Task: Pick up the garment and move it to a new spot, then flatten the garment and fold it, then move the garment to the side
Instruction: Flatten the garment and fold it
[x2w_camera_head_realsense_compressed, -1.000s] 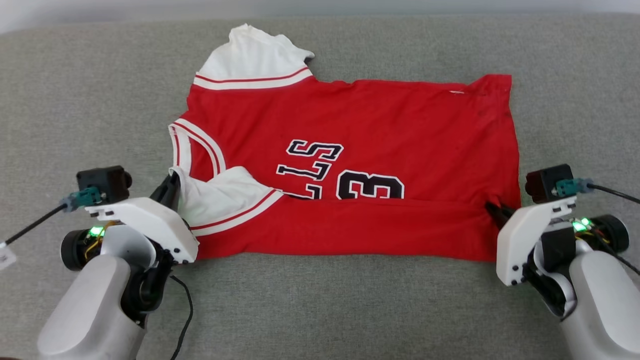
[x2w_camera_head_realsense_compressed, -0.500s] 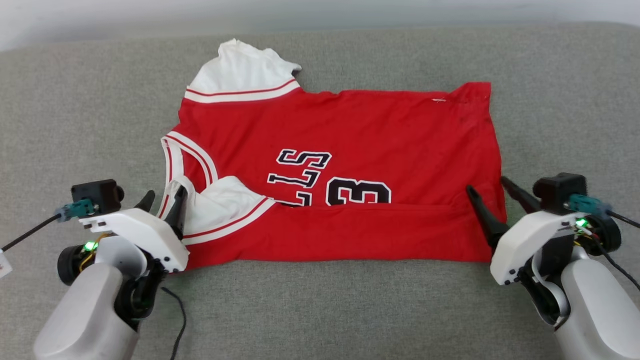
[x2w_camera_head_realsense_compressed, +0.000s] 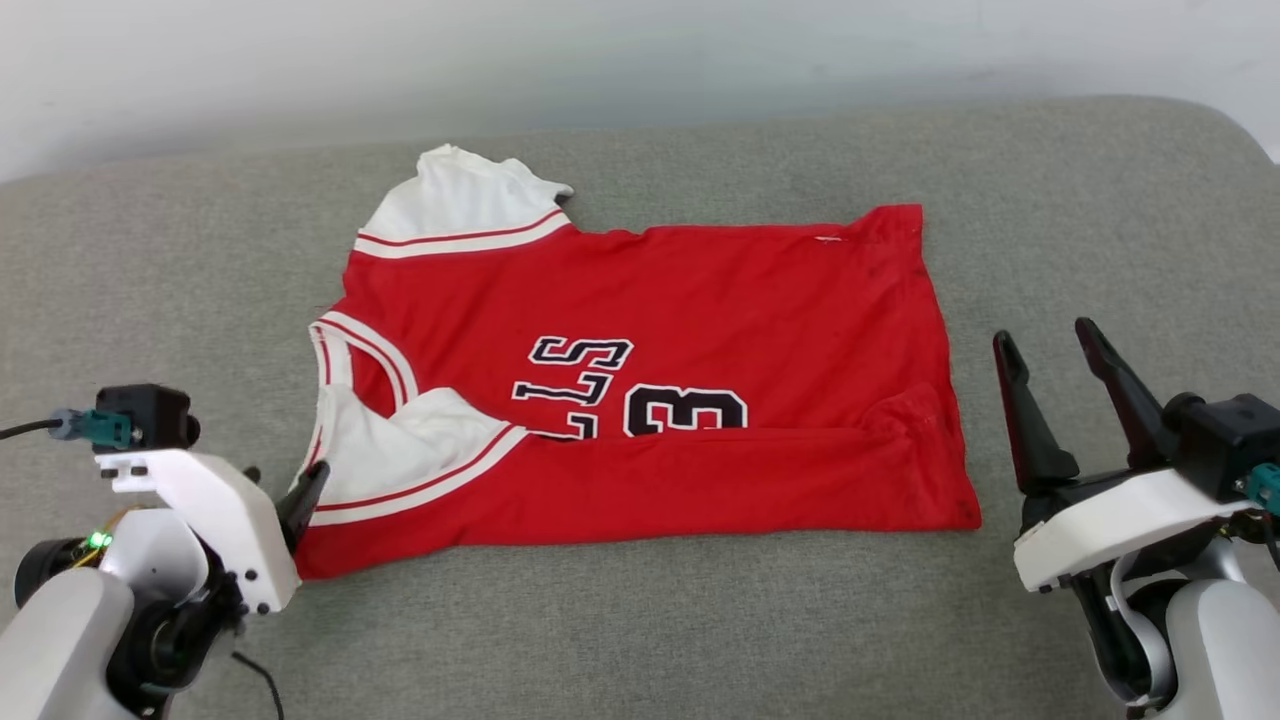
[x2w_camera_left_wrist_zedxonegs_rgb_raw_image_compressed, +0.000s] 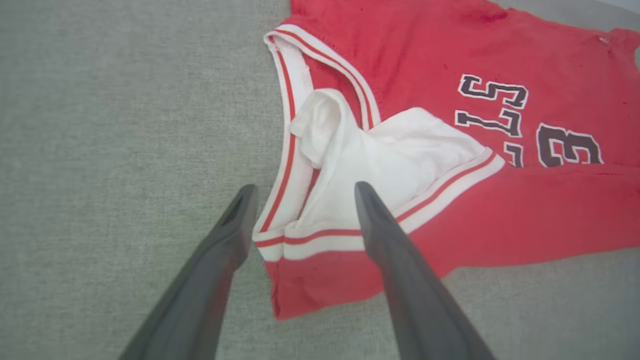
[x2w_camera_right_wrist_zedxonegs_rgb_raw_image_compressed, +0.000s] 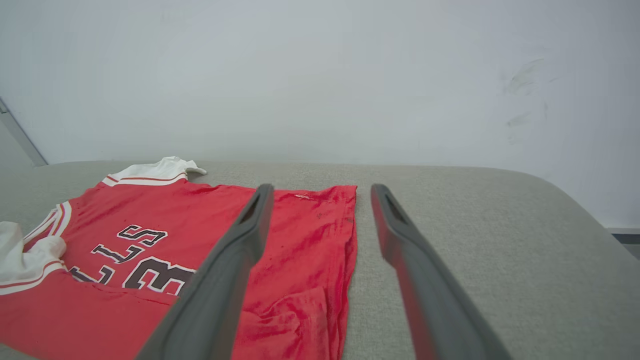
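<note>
— Where is the garment (x2w_camera_head_realsense_compressed: 640, 400) lying?
— It is lying spread across the grey cushion (x2w_camera_head_realsense_compressed: 640, 620). Its near edge is folding up over the bottom of the black letters and number, and a white sleeve is resting on the red front by the collar.
— And the grippers?
— The left gripper (x2w_camera_left_wrist_zedxonegs_rgb_raw_image_compressed: 305, 190) is hovering at the collar corner, jaws standing apart, one finger over the sleeve trim, the other over bare cushion. The right gripper (x2w_camera_head_realsense_compressed: 1045, 335) is sitting beside the garment's other end, jaws apart too, gripping nothing.
</note>
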